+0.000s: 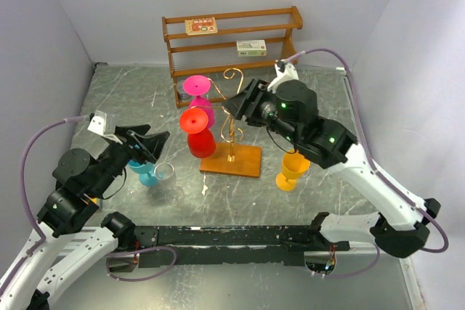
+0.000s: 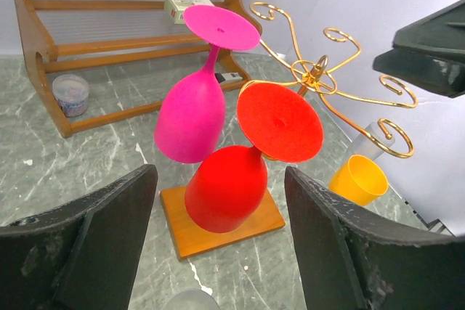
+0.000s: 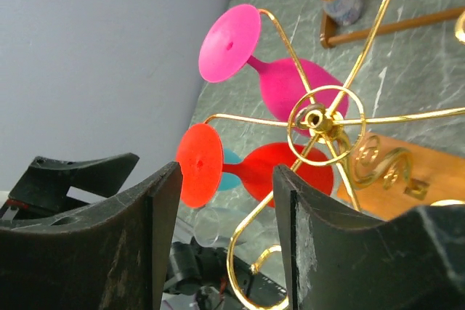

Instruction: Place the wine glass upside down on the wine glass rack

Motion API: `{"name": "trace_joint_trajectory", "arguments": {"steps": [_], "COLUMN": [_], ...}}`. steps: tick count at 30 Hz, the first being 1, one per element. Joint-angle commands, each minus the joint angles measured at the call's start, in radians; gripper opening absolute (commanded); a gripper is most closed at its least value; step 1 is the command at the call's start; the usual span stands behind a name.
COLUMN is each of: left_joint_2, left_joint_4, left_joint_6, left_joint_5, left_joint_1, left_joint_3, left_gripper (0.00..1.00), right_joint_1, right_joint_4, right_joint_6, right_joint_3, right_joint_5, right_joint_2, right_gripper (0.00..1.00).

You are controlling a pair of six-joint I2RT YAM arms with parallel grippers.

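Wine glass rack [image 1: 232,161] stands between the arms, with a pink glass [image 1: 200,99] and the red wine glass [image 1: 200,139] hanging upside down from its scroll arms. Beside the red foot, the right gripper [image 3: 225,176] has its jaws parted and empty, so the release looks done. The next move calls for backing out without snagging the wire. The left gripper [image 2: 219,176] gapes wide and holds nothing.

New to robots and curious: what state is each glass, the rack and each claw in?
wine glass rack: upright, holding two glasses
pink wine glass: hanging upside down on the rack
red wine glass: hanging upside down on the rack
yellow wine glass: upright on the table
clear wine glass: upright on the table
teal glass: on the table, partly hidden
left gripper: open, empty
right gripper: open, empty
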Motion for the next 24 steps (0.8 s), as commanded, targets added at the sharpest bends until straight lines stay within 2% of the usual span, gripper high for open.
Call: {"name": "trace_joint_trajectory", "arguments": {"steps": [1, 5, 8, 15, 18, 24], "left_joint_2": [-0.041, -0.075, -0.097, -0.124, -0.124, -0.120], "left_joint_4": [-0.002, -0.027, -0.038, -0.046, -0.038, -0.003], "left_joint_6": [0.022, 0.026, 0.033, 0.036, 0.036, 0.025], "left_joint_5": [0.017, 0.018, 0.012, -0.022, -0.029, -0.025], "left_joint_1": [0.000, -0.001, -0.001, 0.000, -0.001, -0.001], "left_joint_3": [0.012, 0.024, 0.031, 0.057, 0.066, 0.064], "left_gripper": [0.82, 0.82, 0.82, 0.83, 0.83, 0.83], "right_joint_1": [-0.005, -0.006, -0.006, -0.006, -0.040, -0.237], "right_joint_4": [-0.026, -0.146, -0.297, -0.797, -0.830, -0.760], "right_joint_6": [-0.133, -0.126, -0.052, 0.214, 0.167, -0.017], "right_joint_3": [-0.031, -0.056, -0.062, 0.006, 0.001, -0.045], "right_joint_5": [0.083, 0.272, 0.432, 0.690, 0.686, 0.589], "right_joint_2": [-0.097, -0.181, -0.231, -0.185, -0.153, -0.100], "right_gripper": [0.54, 0.55, 0.54, 0.54, 0.55, 0.54]}}
